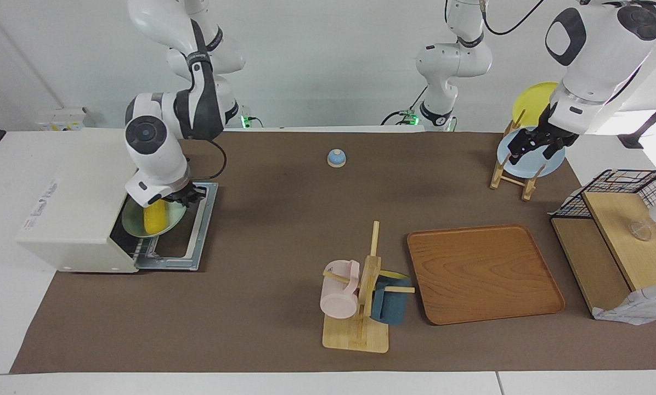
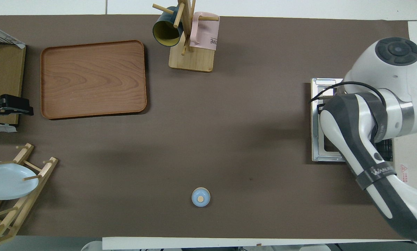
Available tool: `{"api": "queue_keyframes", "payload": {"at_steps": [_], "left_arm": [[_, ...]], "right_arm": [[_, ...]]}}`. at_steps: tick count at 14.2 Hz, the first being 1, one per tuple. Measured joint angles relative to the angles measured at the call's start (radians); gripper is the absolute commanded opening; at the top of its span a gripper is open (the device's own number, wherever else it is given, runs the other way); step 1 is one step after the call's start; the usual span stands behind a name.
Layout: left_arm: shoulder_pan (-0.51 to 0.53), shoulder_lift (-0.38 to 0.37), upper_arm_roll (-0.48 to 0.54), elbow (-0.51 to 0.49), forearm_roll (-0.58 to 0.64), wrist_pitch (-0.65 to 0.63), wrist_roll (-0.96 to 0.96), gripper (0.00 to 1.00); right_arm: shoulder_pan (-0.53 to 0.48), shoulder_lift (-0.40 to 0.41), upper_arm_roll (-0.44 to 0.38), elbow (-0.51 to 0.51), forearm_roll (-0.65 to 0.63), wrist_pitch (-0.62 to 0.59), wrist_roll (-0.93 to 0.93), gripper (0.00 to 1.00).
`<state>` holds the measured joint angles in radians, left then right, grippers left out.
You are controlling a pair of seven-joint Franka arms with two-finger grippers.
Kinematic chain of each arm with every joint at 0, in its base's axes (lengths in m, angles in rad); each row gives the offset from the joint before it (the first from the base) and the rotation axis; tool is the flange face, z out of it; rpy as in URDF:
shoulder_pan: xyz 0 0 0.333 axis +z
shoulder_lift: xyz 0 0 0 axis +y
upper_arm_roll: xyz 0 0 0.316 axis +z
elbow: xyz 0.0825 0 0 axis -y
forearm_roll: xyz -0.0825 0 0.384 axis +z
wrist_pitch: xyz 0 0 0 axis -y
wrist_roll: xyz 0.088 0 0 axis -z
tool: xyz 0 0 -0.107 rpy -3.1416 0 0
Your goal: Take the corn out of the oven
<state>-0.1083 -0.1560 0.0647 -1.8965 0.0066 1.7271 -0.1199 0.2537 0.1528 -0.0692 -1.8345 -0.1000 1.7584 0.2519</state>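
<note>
- Right gripper [image 1: 188, 196], left of the facing frame, clenched on the rim of the green plate [image 1: 133, 222] just in front of the oven [image 1: 75, 219] mouth.
- Corn [image 1: 155, 218] lying on that plate, over the open door [image 1: 196, 230].
- Left gripper [image 1: 536, 144], upper right, released wide over the plate rack [image 1: 512, 175], waiting.

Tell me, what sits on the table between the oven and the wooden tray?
The mug stand with the pink and blue mugs sits between the oven and the wooden tray, as the facing view shows; the small blue-and-white cup sits nearer the robots.
</note>
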Motion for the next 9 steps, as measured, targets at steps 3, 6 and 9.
{"api": "queue_keyframes", "payload": {"at_steps": [3, 6, 9], "left_arm": [[0.0, 0.0, 0.0, 0.0, 0.0, 0.0, 0.0, 1.0], [0.0, 0.0, 0.0, 0.0, 0.0, 0.0, 0.0, 1.0], [0.0, 0.0, 0.0, 0.0, 0.0, 0.0, 0.0, 1.0]], "right_arm": [[0.191, 0.115, 0.009, 0.23, 0.086, -0.083, 0.256, 0.0], [0.377, 0.311, 0.015, 0.468, 0.147, -0.079, 0.522, 0.0], [0.508, 0.496, 0.042, 0.66, 0.158, -0.001, 0.723, 0.0]]}}
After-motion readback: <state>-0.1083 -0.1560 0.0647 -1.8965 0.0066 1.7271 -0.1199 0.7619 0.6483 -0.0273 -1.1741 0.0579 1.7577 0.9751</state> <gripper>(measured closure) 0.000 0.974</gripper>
